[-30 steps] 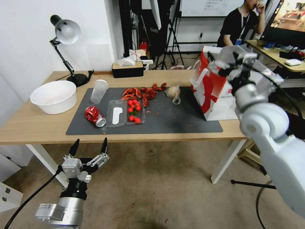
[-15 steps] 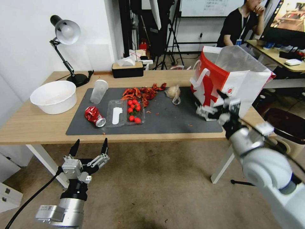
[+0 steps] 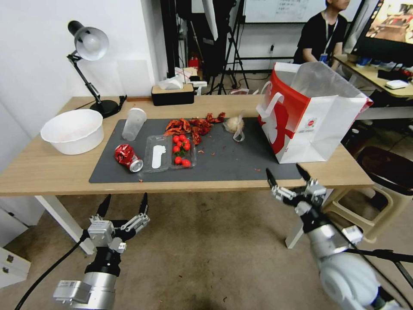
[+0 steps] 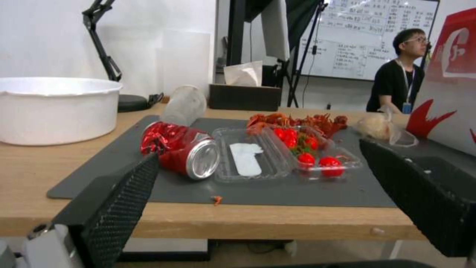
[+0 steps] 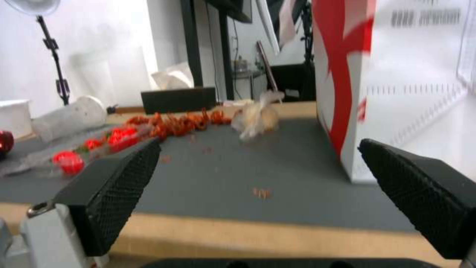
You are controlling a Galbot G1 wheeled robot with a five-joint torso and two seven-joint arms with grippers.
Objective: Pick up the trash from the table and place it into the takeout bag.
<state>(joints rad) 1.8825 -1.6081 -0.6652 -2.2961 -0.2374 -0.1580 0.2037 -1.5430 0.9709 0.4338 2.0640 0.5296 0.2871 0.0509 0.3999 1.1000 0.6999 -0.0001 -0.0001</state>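
Behind the tabletop (image 3: 51,172), a white wall, tripods and a whiteboard are seen, with a desk lamp (image 3: 88,43) at the 10 o'clock corner and a tissue box (image 3: 173,94) toward 12 o'clock. A dark grey mat (image 3: 241,165) covers the middle of the light wood.

Little of the task appears done, judging from what lies out. On the mat are a crushed red can (image 3: 127,156), a frosted plastic cup (image 3: 134,123) on its side at the can's 12 o'clock, a clear clamshell tray (image 3: 170,153) holding cherry tomatoes just beside the can at 3 o'clock, a heap of red shells (image 3: 195,125) and a knotted clear bag (image 3: 234,125) further toward 2 o'clock. A white bowl (image 3: 73,131) sits off the mat at 9 o'clock. The takeout bag (image 3: 320,129) stands upright and open-mouthed at 3 o'clock, at the mat's end; its inside cannot be seen.

Both arms are held low, in front of and a little above the tabletop's near edge. The left gripper (image 3: 124,202) is at 7 o'clock with fingers spread wide and empty; the right gripper (image 3: 286,176) is at 5 o'clock, just at the edge, fingers likewise spread and empty.

The near edge must be crossed in any reach. Bare mat lies between the tray and the bag; the bag's tall rim calls for a high approach.
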